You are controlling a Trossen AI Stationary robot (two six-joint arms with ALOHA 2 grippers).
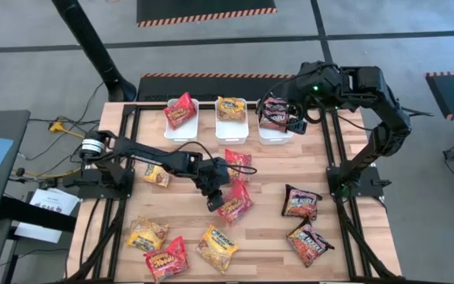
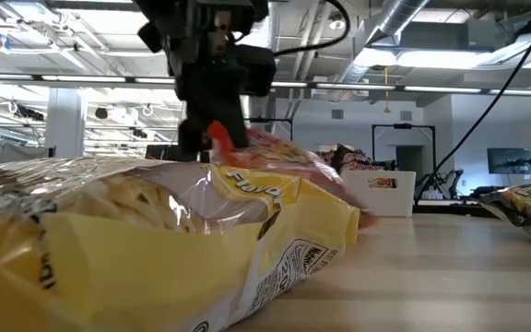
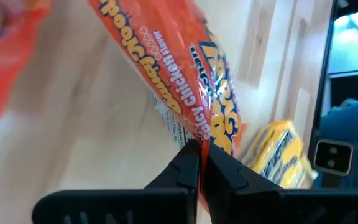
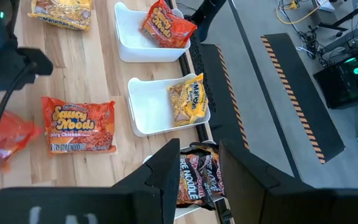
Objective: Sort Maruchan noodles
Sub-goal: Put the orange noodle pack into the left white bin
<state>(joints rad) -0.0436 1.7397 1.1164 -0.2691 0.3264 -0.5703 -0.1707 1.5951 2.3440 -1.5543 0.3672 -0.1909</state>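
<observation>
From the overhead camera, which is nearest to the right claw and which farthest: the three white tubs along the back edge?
Right claw hovers over the back right.
1. Right tub, directly under it, holding a dark packet.
2. Middle tub, with a yellow packet.
3. Left tub, with a red packet, farthest.

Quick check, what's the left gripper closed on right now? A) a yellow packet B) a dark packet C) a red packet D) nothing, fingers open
C: in the left wrist view the left gripper is pinched shut on the edge of a red packet; the high view shows the same red packet at that gripper near the table's middle.
</observation>
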